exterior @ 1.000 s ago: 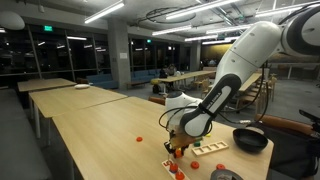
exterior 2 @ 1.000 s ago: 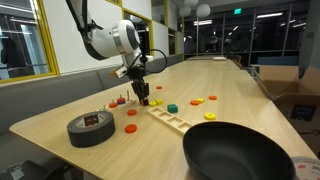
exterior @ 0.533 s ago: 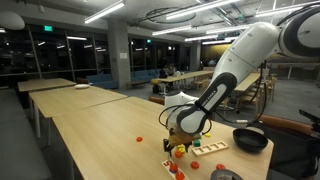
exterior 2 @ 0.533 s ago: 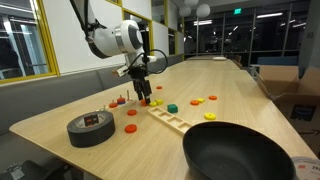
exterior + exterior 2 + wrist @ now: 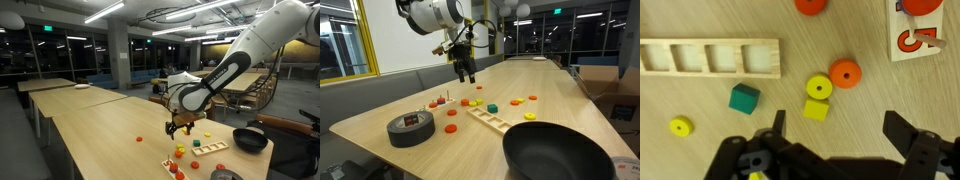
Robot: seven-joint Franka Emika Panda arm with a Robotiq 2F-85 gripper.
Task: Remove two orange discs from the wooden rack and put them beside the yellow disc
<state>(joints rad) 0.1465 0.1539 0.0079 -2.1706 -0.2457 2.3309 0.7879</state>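
In the wrist view an orange disc (image 5: 845, 73) lies flat on the table, touching the yellow disc (image 5: 819, 87) on its left. A second orange disc (image 5: 810, 5) sits at the top edge. The wooden rack (image 5: 710, 57) lies to the left with the slots that show empty; an exterior view shows it too (image 5: 490, 119). My gripper (image 5: 840, 130) is open, both fingers spread with nothing between them. In both exterior views it hangs well above the table (image 5: 180, 126) (image 5: 467, 72).
A yellow cube (image 5: 817, 110), a teal cube (image 5: 743, 97) and a small yellow ring (image 5: 680, 126) lie near the discs. A number board (image 5: 915, 35) carries another orange piece. A black bowl (image 5: 560, 150) and a tape roll (image 5: 410, 128) stand near the table edge.
The gripper was shut low over the pieces; it has opened, leaving the orange disc beside the yellow disc, and has risen clear of the table.
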